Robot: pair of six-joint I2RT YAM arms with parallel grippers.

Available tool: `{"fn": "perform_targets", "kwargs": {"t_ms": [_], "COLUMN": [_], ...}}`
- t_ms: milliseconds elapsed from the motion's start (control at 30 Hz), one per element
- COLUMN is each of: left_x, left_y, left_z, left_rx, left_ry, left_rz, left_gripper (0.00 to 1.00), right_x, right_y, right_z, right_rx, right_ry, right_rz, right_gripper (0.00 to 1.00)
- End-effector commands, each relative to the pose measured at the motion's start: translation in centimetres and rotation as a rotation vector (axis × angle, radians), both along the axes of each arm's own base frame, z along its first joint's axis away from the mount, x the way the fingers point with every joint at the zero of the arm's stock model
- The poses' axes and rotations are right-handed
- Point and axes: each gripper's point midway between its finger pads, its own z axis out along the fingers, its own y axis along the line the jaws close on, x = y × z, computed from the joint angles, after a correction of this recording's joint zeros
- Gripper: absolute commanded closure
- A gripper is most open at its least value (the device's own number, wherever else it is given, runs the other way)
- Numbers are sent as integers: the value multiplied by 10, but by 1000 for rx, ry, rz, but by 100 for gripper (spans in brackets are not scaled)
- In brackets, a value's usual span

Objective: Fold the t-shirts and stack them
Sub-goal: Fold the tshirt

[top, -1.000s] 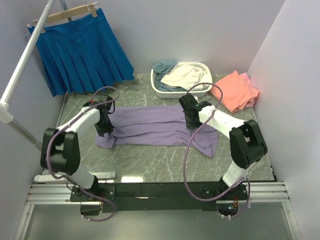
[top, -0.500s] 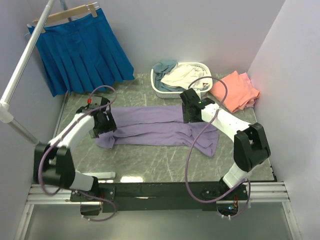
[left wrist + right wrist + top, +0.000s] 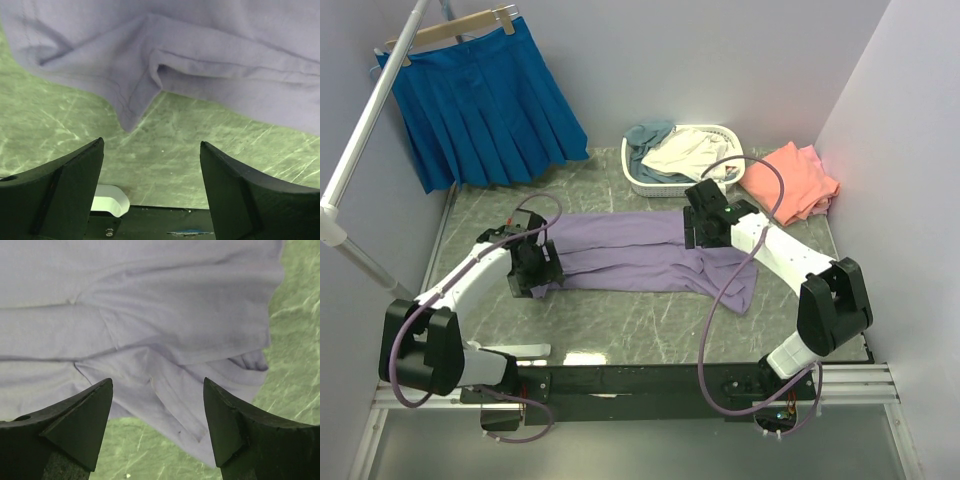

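Your lavender t-shirt (image 3: 620,250) lies stretched across the bench (image 3: 620,325), folded lengthwise. See your left gripper (image 3: 151,145) spread, empty, at its left corner, your right gripper (image 3: 157,382) spread over the sleeve end, likely readying the next fold.

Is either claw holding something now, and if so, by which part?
Nothing is held. The left claw and the right claw both stand open and empty above the purple t-shirt.

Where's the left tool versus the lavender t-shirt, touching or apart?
Apart. In the left wrist view the left tool is open, and bare table separates its fingertips from the lavender t-shirt.
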Motion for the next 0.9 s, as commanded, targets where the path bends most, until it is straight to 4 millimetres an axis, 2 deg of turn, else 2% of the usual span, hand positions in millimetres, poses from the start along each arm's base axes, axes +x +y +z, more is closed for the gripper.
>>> {"fn": "perform_targets", "kwargs": {"t_ms": [0, 167, 267, 467, 567, 600, 733, 767, 833, 867], "left_x": [-1, 10, 10, 12, 12, 14, 14, 14, 16, 16], "left_y": [-3, 0, 4, 12, 17, 17, 25, 26, 28, 28], "left_z": [-1, -8, -17, -26, -30, -30, -31, -31, -29, -29], "left_rx": [10, 49, 92, 203, 271, 286, 351, 361, 380, 383], "left_ry": [6, -5, 16, 24, 25, 23, 29, 29, 23, 22], "left_rz": [23, 45, 66, 80, 83, 83, 95, 97, 98, 100], "left_gripper": [19, 29, 42, 47, 55, 61, 69, 77, 83, 90], "right_x": [-6, -9, -10, -14, -15, -15, -15, -16, -16, -16], "right_y": [0, 2, 1, 1, 1, 2, 2, 1, 2, 2], "right_z": [-3, -9, -10, -19, -21, -21, -22, -23, -24, -25], "right_rx": [28, 34, 33, 34, 36, 35, 37, 36, 40, 42], "right_ry": [6, 20, 23, 42, 48, 48, 50, 51, 53, 56], "right_rz": [-5, 12, 12, 15, 17, 19, 20, 18, 22, 22], "right_gripper": [21, 20, 20, 20, 20, 19, 20, 20, 20, 20]}}
